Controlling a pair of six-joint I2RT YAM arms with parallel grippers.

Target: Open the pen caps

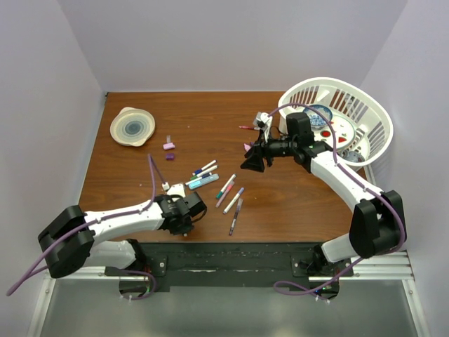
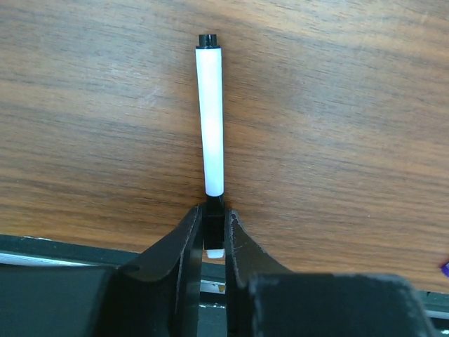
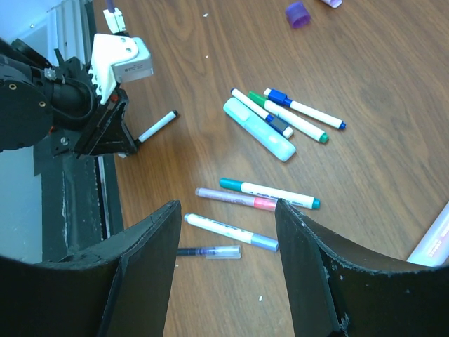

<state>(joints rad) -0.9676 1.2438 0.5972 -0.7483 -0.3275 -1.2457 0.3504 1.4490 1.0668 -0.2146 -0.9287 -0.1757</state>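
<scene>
Left gripper (image 2: 212, 219) is closed tight on the black end of a white pen (image 2: 210, 119) lying flat at the near edge of the table (image 1: 126, 175). Right gripper (image 3: 226, 210) hangs open and empty above the other pens (image 3: 270, 193) mid-table. Two loose purple caps (image 1: 169, 146) lie beyond them.

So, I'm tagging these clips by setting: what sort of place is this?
Probably a robot lab test cell: a wooden table boxed in by plain white walls, with the left arm and right arm mounted on a metal frame at its near edge.
</scene>
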